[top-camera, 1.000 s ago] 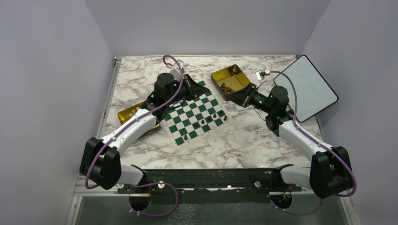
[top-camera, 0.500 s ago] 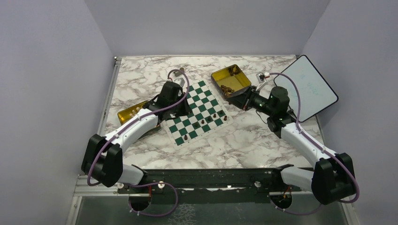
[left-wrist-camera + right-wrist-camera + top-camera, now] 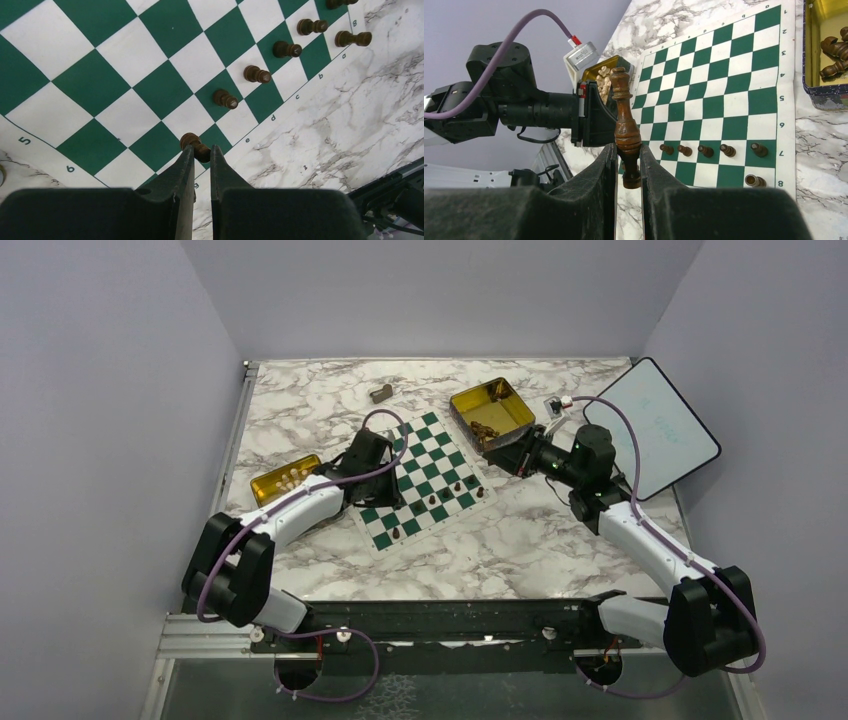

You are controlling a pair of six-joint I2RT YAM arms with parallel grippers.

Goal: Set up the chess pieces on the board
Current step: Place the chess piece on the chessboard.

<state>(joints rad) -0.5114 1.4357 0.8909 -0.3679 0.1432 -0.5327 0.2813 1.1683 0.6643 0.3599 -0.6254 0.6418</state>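
Board (image 3: 430,454) lies flat mid-table, turned at an angle, a little toward the left edge. Five pawns (image 3: 257,75) and a rook stand along its side facing the table's (image 3: 500,550) near right corner: five in a line and one (image 3: 355,38) behind the end of that line, on the border row. A seventh piece (image 3: 190,141) stands apart toward the near edge, one square skipped. Left gripper (image 3: 202,148) hangs over the board's near left part, fingers drawn almost together with only a slim slit between them. Another pawn shows in the slit at the tips, held by the fingers. Right gripper (image 3: 628,149) is off the board's right side, toward the far right corner, jaws clamped on the lower stem of a tall piece (image 3: 623,107), dark brown with a crowned top, upright between the fingers with its base just below the tips. Just beside this gripper, toward the far edge, a gold tin (image 3: 500,398) holds loose dark pieces (image 3: 834,50). A second gold tin (image 3: 262,487) near the left edge, touching or just beside the board, holds pale pieces. A small grey-tan block (image 3: 380,393) lies near the far edge, apart from the board. A white panel (image 3: 650,430) with a black rim sits at the far right corner.
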